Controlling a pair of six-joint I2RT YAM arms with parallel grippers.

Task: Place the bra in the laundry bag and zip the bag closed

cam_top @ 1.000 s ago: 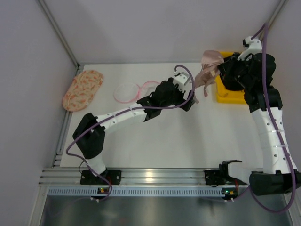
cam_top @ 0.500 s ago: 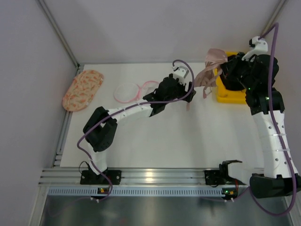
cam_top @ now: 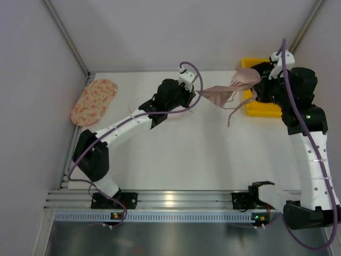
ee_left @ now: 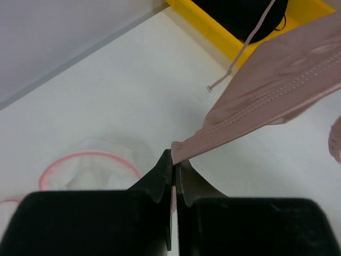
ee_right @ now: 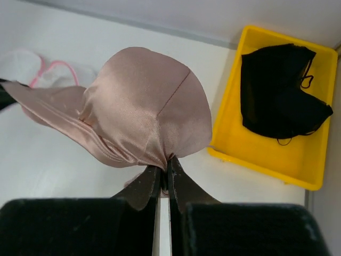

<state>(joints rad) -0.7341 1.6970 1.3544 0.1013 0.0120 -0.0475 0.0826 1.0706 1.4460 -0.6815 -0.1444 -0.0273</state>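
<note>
Two pincers share one garment above the white tabletop. The left pincer, its black jaws pressed together, pinches the end of the band of the pale pink soft bra. The right pincer, jaws likewise pressed tight, nips gathered fabric at the edge of a satin cup. The bra hangs stretched in the air between them, clear of the tabletop, its band running from the left pincer to the cup at the right. One thin pink strap dangles loose below the cup. Just beside the left pincer, the small round white mesh laundry bag with its pink zip rim lies flat on the tabletop, partly hidden by the left arm in the overhead view. Beyond the right pincer, a yellow plastic bin sits at the far right corner, holding a black garment. A peach patterned oval fabric piece rests at the far left edge, well apart from the rest.
</note>
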